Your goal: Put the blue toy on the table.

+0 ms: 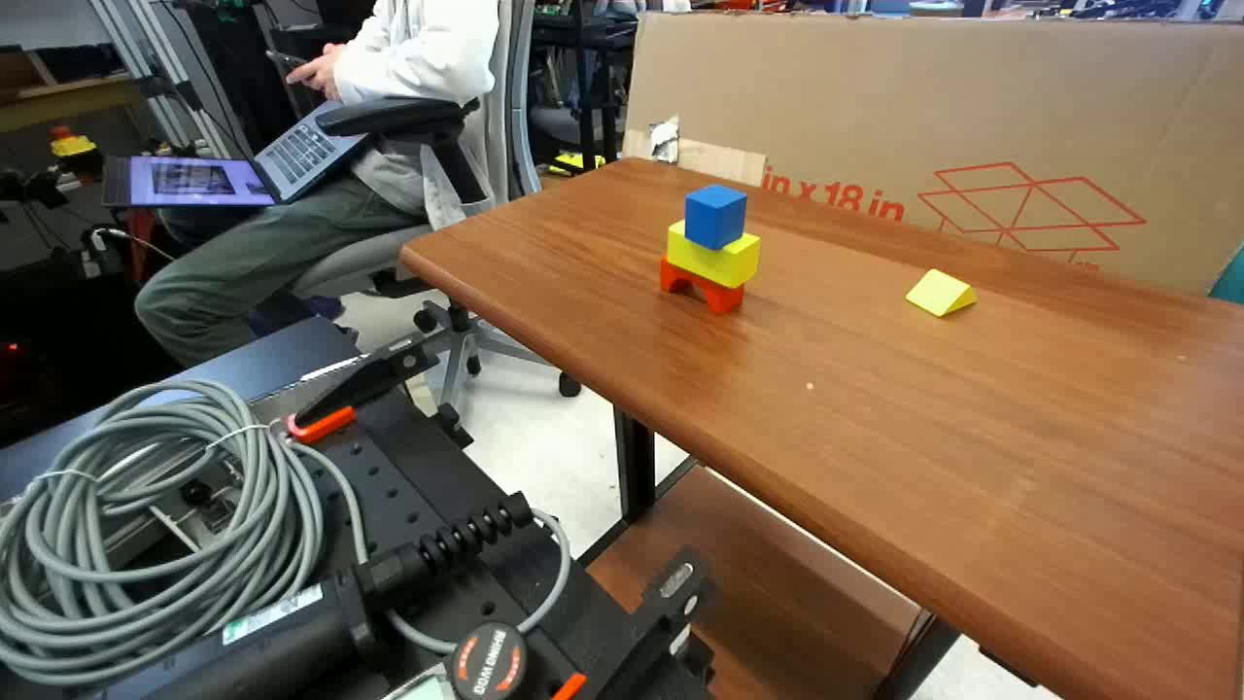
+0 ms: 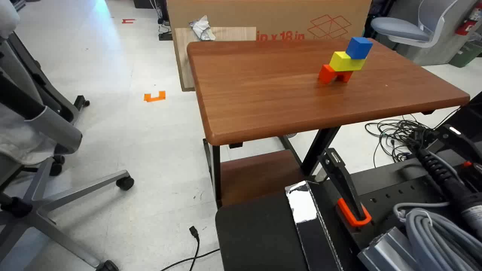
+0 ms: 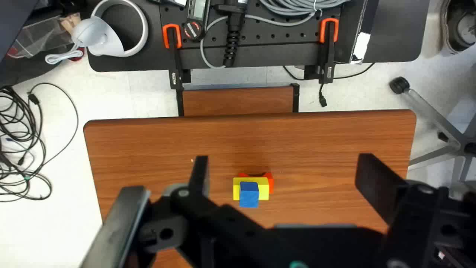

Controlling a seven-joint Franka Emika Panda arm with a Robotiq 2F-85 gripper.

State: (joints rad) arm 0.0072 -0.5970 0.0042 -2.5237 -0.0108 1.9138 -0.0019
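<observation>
The blue toy is a small cube, seen in both exterior views (image 1: 715, 218) (image 2: 359, 47) and in the wrist view (image 3: 249, 195). It rests on a yellow block (image 1: 690, 256) (image 2: 340, 62), which sits on a red arch block (image 1: 723, 297) (image 2: 327, 74). The stack stands on the reddish-brown table (image 1: 875, 437) (image 2: 271, 90) (image 3: 316, 141). My gripper (image 3: 283, 165) is open and empty. It is above the table, with the stack well beyond its fingers and nearer the left finger in the wrist view. The gripper does not show in either exterior view.
A small yellow wedge (image 1: 939, 294) lies on the table apart from the stack. A tall cardboard sheet (image 1: 875, 107) stands along one table side. A black bench with clamps (image 1: 389, 506) and coiled grey cable (image 1: 155, 525) is near the table. A seated person (image 1: 389, 165) is close to one end.
</observation>
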